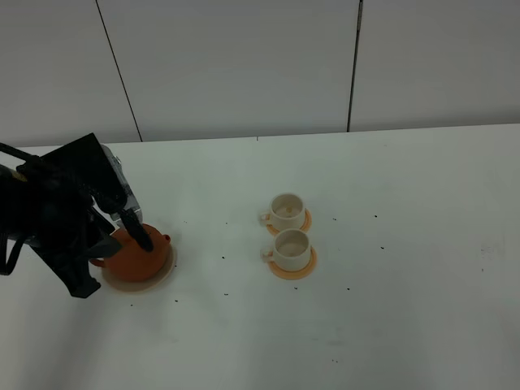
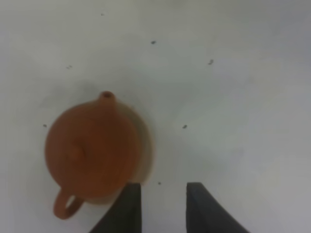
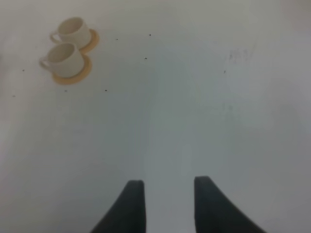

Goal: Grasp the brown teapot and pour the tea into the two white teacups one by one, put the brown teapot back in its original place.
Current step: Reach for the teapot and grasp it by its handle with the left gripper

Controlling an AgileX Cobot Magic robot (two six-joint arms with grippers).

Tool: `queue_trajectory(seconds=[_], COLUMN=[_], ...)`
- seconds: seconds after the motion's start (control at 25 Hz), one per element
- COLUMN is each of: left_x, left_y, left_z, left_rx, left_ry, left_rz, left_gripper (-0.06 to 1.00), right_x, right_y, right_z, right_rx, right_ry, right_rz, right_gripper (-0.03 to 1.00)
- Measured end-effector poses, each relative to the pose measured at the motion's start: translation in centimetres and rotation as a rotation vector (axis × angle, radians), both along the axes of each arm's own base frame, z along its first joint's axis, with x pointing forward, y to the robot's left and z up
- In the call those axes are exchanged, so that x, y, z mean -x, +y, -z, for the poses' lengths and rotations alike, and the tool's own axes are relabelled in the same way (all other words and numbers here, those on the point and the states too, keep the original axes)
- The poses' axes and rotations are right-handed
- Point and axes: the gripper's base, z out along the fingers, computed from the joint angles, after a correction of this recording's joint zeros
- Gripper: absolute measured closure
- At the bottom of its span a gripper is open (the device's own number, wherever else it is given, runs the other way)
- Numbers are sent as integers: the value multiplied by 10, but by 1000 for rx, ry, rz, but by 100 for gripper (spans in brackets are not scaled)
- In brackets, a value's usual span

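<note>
The squat reddish-brown clay teapot (image 2: pixel 90 145) sits on a flat beige plate (image 1: pixel 168 270). The left gripper (image 2: pixel 163 188), close by it, and the right gripper (image 3: pixel 168 183) both gape empty.

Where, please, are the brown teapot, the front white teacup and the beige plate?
brown teapot (image 2: pixel 90 145), left wrist view, round body.
front white teacup (image 1: pixel 292 246), exterior high view, inner bowl.
beige plate (image 1: pixel 140 286), exterior high view, bare front rim.
</note>
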Motion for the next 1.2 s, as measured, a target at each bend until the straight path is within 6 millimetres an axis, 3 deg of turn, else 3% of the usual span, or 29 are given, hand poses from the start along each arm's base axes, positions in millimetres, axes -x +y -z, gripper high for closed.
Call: queue_trajectory(seconds=[0.36, 0.64, 1.2], left_x=[0, -1, -63], left_y=[-1, -10, -42], left_z=[0, 0, 7], left_rx=[21, -70, -367], left_ry=[9, 40, 289], left_rz=[-17, 29, 74], left_gripper=[65, 65, 65], right_x=[0, 0, 0], right_y=[0, 0, 0], right_z=[0, 0, 0], right_rx=[0, 0, -2], right_ry=[0, 0, 0], right_rz=[0, 0, -1], right_gripper=[73, 73, 73])
